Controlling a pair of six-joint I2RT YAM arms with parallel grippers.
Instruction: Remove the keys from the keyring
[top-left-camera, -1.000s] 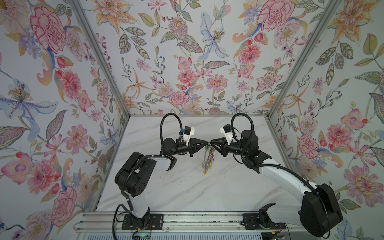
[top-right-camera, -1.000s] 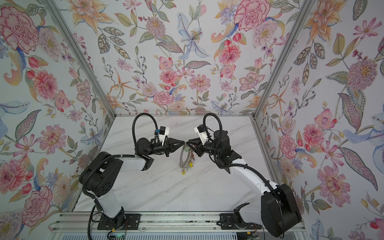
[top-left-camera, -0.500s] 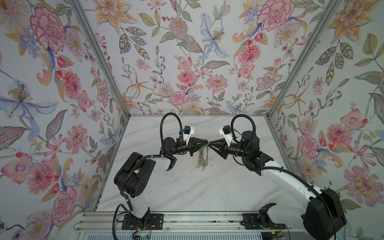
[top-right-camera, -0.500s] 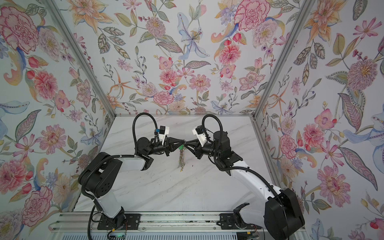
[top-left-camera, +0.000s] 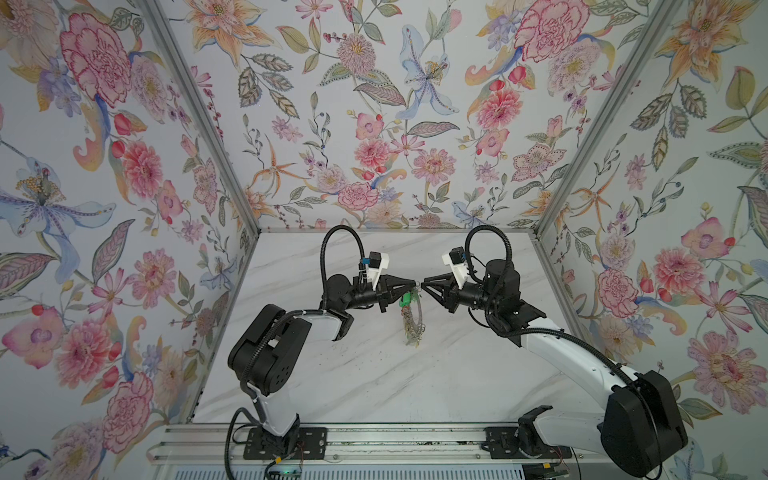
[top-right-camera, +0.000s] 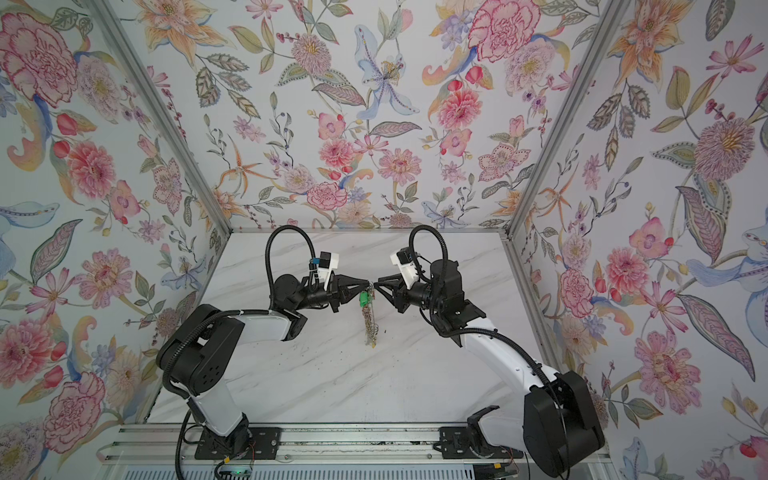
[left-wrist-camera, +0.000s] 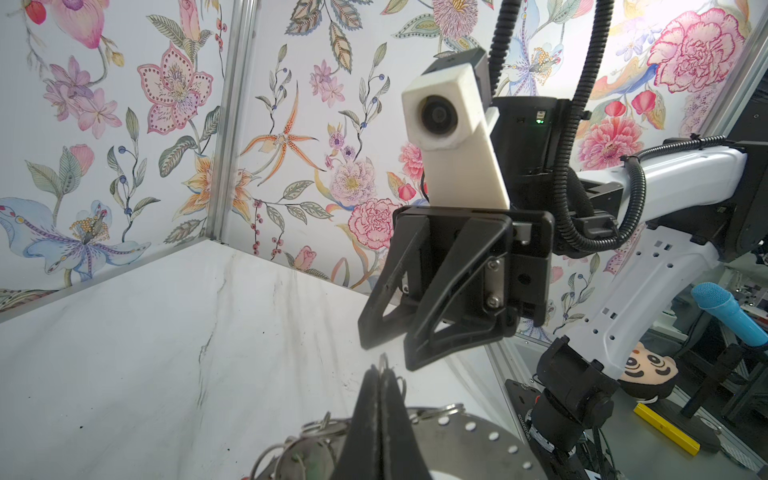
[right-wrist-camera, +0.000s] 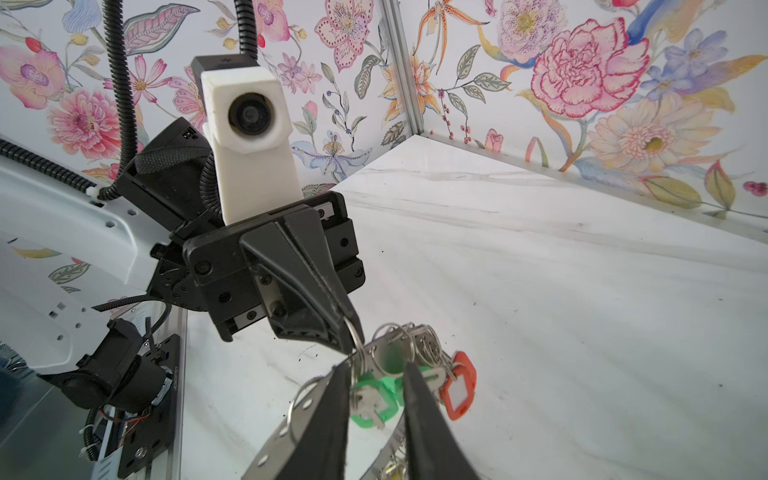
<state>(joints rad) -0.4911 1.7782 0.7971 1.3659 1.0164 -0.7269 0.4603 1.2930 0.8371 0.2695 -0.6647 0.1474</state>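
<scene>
The left pincer (right-wrist-camera: 350, 332) is pressed together on a split ring (right-wrist-camera: 358, 347). The keyring (left-wrist-camera: 469, 444) hangs just under its tips, the keys (right-wrist-camera: 419, 345) with it. The right pincer (right-wrist-camera: 376, 368) is a little spread, a green key (right-wrist-camera: 370, 405) beyond its fingertips (right-wrist-camera: 328, 424), seemingly not yet pinched. I judge the step is taking this key: next, close on it and work it off.

keyring (left-wrist-camera: 469, 451): is being cut off by the picture edge in the left wrist view and partly covered by the left claw (left-wrist-camera: 380, 376).
keys (top-left-camera: 412, 322): are being shown too small in both top views to be counted.
green tag (right-wrist-camera: 386, 411): is being partly hidden behind the fingers (right-wrist-camera: 328, 424) of the right claw (right-wrist-camera: 374, 368), which are being cropped at the picture edge.
</scene>
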